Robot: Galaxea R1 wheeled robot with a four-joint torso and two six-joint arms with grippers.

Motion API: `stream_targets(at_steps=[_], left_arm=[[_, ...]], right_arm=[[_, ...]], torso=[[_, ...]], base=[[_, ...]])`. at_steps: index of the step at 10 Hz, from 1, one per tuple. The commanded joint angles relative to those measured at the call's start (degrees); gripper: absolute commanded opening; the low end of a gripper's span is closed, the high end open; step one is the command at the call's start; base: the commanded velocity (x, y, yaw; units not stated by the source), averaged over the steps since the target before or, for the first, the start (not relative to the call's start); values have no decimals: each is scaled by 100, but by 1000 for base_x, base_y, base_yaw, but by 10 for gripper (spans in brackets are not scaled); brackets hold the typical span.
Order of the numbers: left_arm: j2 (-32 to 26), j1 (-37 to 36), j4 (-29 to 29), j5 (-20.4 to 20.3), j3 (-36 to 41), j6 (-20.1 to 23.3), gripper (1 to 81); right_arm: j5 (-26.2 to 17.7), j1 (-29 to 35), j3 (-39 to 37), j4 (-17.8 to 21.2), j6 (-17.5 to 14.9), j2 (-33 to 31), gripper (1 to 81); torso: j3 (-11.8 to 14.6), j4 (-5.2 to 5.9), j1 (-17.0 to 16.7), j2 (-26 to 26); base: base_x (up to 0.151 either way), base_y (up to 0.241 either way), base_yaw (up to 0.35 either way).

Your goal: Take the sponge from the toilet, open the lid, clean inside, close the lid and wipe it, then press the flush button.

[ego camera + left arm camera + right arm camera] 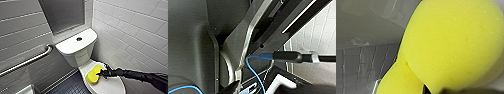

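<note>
Jaws of the right gripper (102, 73) were closed on the sponge (93, 74), pinching it at its narrowed middle from the side nearer the tiled wall (135, 30). Right arm (140, 75), black, came in low from the right of the head view. It ran nearly level, rising slightly toward the wrist, and reached out over the front half of the toilet (80, 58).

Sponge was bright yellow and sat with its long axis running roughly across the lid, parallel to the tank. It lay flat or nearly flat against the lid (110, 86); whether it pressed on the lid or sat just above it could not be told. Most of the sponge stuck out past the fingertips toward the floor side. In the right wrist view the sponge (456, 45) loomed large and close, its waist notch visible. A sliver of dark gripper showed at the edge, with pale ceramic and dark floor tile behind.

Lid was down, white and glossy. Flush button (79, 39), dark and round, sat in the middle of the tank top, well apart from the gripper.

Grab bar (30, 61), metal, ran along the grey tiled wall left of the toilet. Dark floor (67, 86) lay between that wall and the bowl.

Left wrist view showed the robot's own dark bodywork, a blue cable (253, 72) looping across it, and white tile beyond.
</note>
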Motion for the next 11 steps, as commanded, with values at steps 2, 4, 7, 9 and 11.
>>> stream_targets(at_steps=[2,4,7,9,11], left_arm=[[-64,44,-30,457,147,28,811],[-64,44,-30,457,147,28,811],[-72,44,-39,449,147,28,811],[-72,61,-30,457,147,36,811],[-72,61,-21,449,147,36,811]], right_arm=[[-1177,1113,-1006,-854,124,878,10],[-1380,1131,-1578,-1092,133,1292,10],[-1415,938,-2026,-1224,151,1644,10],[-1563,665,-2369,-1443,168,1653,10],[-2004,341,-2458,-1699,195,1487,10]], torso=[[0,0,0,0],[-2,0,0,0],[-2,0,0,0],[-2,0,0,0],[-2,0,0,0]], base=[[0,0,0],[0,0,0],[0,0,0],[0,0,0],[0,0,0]])
